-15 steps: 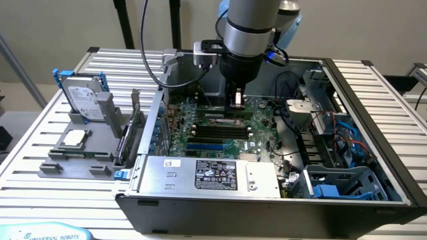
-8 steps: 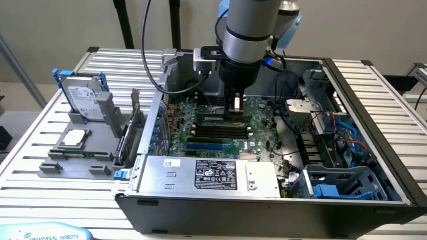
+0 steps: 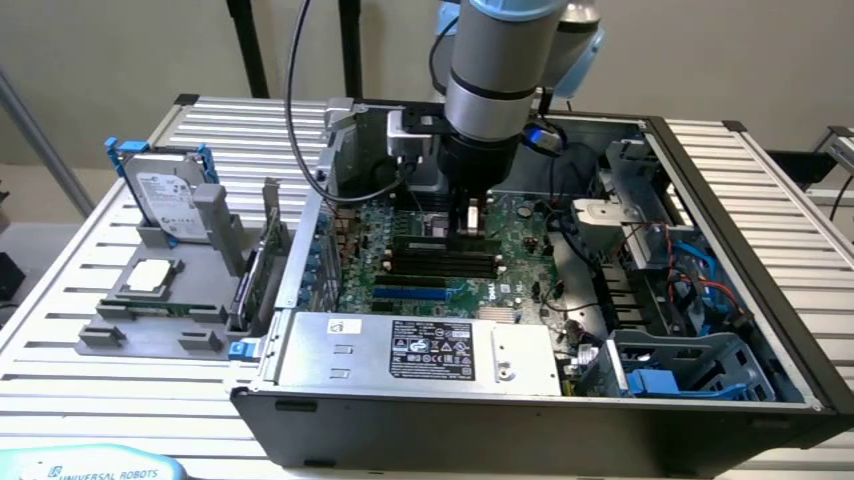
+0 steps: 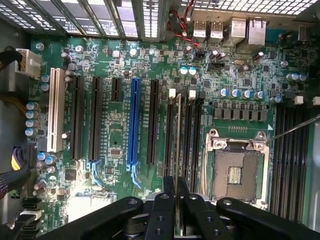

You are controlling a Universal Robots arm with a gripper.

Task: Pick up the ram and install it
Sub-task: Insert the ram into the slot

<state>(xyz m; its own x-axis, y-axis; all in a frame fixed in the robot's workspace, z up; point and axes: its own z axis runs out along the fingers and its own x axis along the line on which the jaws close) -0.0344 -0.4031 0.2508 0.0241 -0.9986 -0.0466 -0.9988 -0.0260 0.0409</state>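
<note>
My gripper (image 3: 467, 228) is down inside the open computer case (image 3: 747, 250), just over the motherboard (image 3: 514, 265). It is shut on the ram (image 4: 177, 130), a thin stick that the wrist view shows edge-on between the two black fingers (image 4: 167, 200). The ram runs parallel to the row of black memory slots (image 4: 192, 135) and lies directly over one of them, beside the CPU socket (image 4: 235, 167). I cannot tell whether its lower edge touches the slot. In the exterior view the same slots (image 3: 434, 262) lie just in front of the fingertips.
A silver power supply (image 3: 427, 345) fills the case's near side, and cables and drive bays (image 3: 667, 290) crowd the exterior view's right. Outside the case on the left stand a hard drive (image 3: 174, 200), a CPU on a grey fixture (image 3: 150, 275) and an upright card (image 3: 271, 255). Blue (image 4: 133, 125) and white (image 4: 54, 110) expansion slots sit beside the memory slots.
</note>
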